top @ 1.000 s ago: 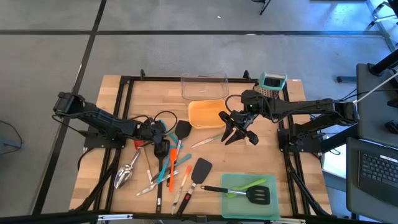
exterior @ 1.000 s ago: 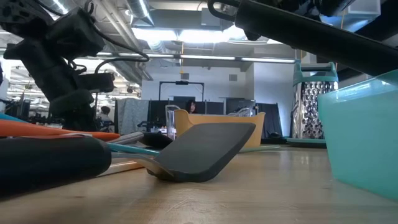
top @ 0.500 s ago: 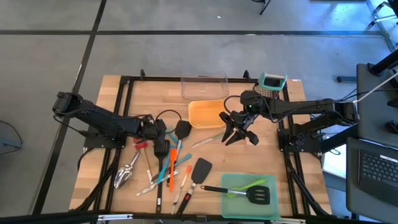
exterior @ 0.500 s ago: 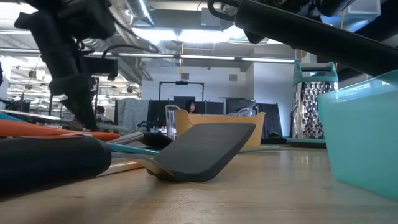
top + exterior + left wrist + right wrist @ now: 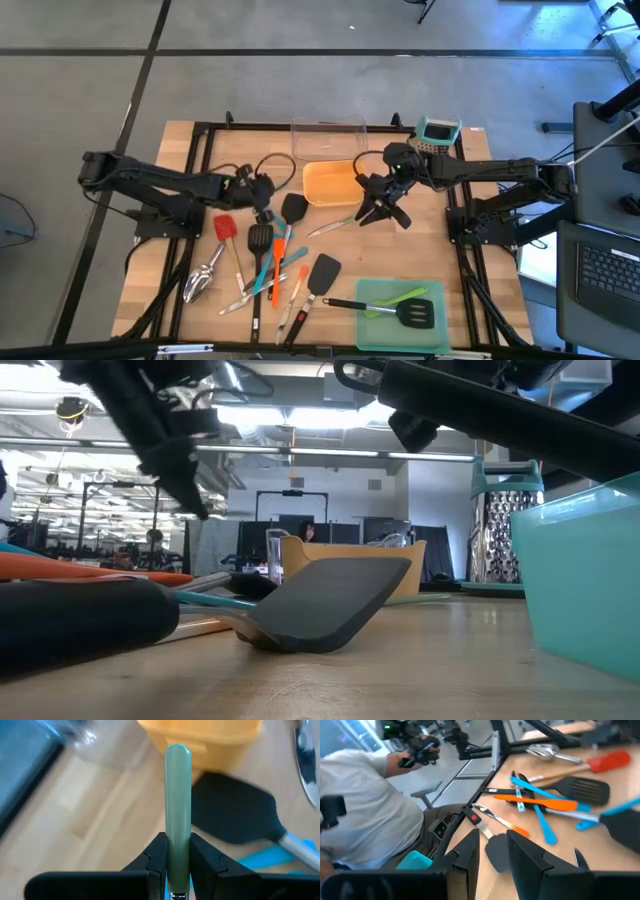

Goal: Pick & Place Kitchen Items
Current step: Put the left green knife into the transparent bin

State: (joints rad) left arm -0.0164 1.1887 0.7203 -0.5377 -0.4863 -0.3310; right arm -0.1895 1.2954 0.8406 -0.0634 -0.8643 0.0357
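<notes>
Wooden desk [image 5: 400,255] surface carries a loose cluster of small long-handled kitchen utensils [image 5: 262,270] on its left-centre area, including a red-headed silicone spatula [image 5: 224,228], a steel scoop [image 5: 203,279], a black slotted spatula [image 5: 260,239] and orange and teal tools. An orange plastic tray [image 5: 330,182] sits near the middle, with a clear tray [image 5: 328,139] behind it and a teal-green tray [image 5: 400,314] at the front right, holding a black slotted turner [image 5: 392,310] and a green tool. The left gripper [image 5: 262,189] hangs above the desk between the utensil cluster and the orange tray; its jaws are closed on a pale green cylindrical utensil handle [image 5: 178,810], which projects forward between the fingers [image 5: 157,854]. The right gripper [image 5: 383,212] is positioned just beside the orange tray's right edge, jaws a little apart and holding nothing. A steel box grater with teal top [image 5: 437,134] stands at the rear right.
</notes>
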